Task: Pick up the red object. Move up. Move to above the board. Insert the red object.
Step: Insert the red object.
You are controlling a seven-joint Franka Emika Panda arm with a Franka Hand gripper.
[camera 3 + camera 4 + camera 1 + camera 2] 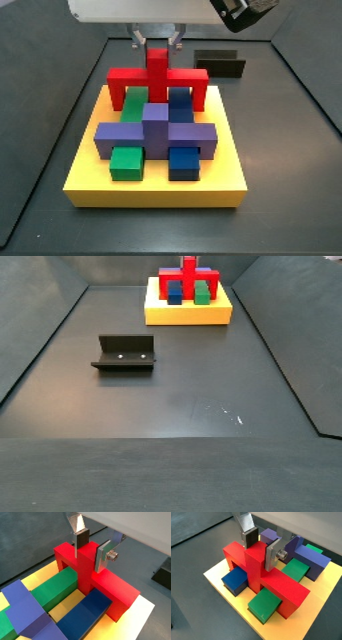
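The red object [113, 587] stands on the yellow board [145, 616], its bar spanning a green block [57, 587] and a blue block [83, 614], its post upright. My gripper [90, 547] straddles the post near its top, one silver finger on each side, pads against it with no gap showing. In a wrist view the gripper [260, 547] holds the red object [278, 587] the same way over the board [221, 577]. In a side view the gripper [158, 42] comes down on the red object [158, 75] at the board's [154, 185] far end.
A purple cross-shaped block [154, 130] lies on the board in front of the red object. The dark fixture [124, 353] stands on the grey floor, away from the board [187, 314]. It also shows behind the board in a side view [221, 63]. Dark walls edge the floor.
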